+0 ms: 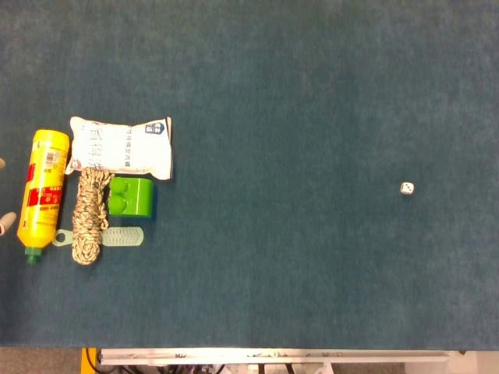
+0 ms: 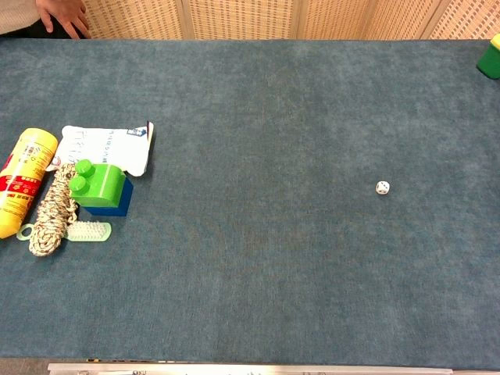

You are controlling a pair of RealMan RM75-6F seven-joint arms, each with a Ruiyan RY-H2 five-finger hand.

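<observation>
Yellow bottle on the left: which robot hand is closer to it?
Left. Only fingertips of the left robot hand show at the head view's left edge, right beside the yellow bottle. The right robot hand appears in neither view.

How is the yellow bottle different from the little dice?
The yellow bottle is long, yellow with a red label, and lies on its side; the dice is tiny, white, dotted and cube-shaped. The bottle lies by the rope at the table's left; the dice sits alone far right. Both rest on the blue table.
</observation>
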